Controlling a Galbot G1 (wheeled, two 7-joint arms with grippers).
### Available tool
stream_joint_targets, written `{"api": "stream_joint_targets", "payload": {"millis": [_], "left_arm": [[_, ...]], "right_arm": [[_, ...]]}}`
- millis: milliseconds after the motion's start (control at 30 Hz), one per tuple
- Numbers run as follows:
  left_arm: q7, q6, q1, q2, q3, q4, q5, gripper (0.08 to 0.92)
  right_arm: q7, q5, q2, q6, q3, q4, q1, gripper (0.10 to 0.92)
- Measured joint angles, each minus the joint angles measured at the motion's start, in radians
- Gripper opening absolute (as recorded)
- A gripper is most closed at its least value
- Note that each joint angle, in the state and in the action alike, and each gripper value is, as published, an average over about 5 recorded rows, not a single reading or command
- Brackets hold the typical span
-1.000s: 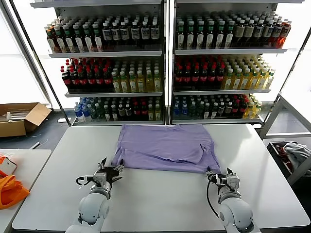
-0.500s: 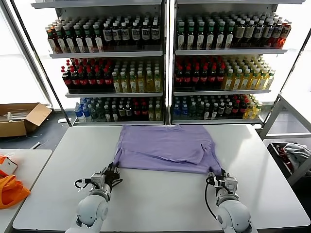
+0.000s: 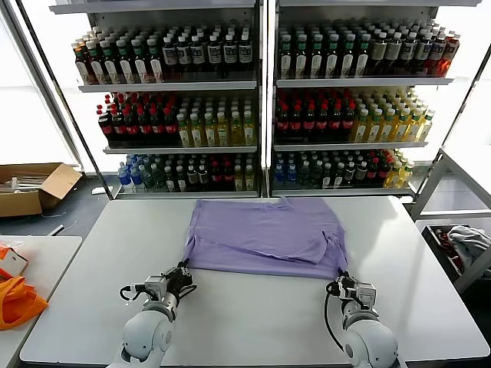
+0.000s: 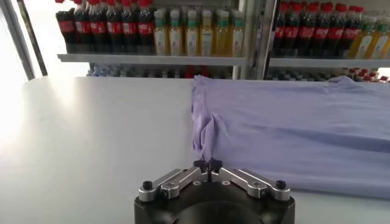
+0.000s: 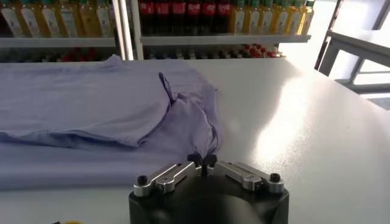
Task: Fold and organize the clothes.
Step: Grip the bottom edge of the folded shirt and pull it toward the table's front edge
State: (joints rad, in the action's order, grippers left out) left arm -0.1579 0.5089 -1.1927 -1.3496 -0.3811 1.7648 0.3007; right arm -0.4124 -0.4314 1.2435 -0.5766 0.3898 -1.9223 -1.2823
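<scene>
Because the lavender T-shirt (image 3: 265, 235) lies spread flat on the white desk (image 3: 253, 322) just ahead of both arms, its near hem is the edge that each pincer can reach, and each has taken one corner of it. That hold looks meant for a drag: with both near corners pinched, the shirt could be pulled toward the robot over the desk, though this is only a judgement from how things lie.

The left pincer (image 4: 208, 165) is clenched, its fingertips pressed together with a small peak of purple cloth rising from between them, so it is grasping the shirt's near left corner. Beyond it the fabric runs off flat toward the shelves of bottles (image 3: 261, 100).

The right pincer (image 5: 202, 161) is likewise clenched on the near right corner, where the cloth gathers into a narrow fold right at its tips. Just beyond it a sleeve lies doubled over the body of the shirt, leaving a rumpled ridge.

Both corners sit low, near the desk surface. Off to the left pincer's outer side, an orange fabric item (image 3: 17, 297) rests on a separate table, well apart.
</scene>
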Motion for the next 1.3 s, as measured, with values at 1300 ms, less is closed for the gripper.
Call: {"api": "stream_joint_targets", "payload": {"millis": [1300], "left_arm": [[-0.043, -0.097, -0.517, -0.043, -0.036, 0.417, -0.18, 0.086]], "right_arm": [[-0.075, 0.095, -0.124, -0.001, -0.009, -0.277, -0.365, 0.125]]}}
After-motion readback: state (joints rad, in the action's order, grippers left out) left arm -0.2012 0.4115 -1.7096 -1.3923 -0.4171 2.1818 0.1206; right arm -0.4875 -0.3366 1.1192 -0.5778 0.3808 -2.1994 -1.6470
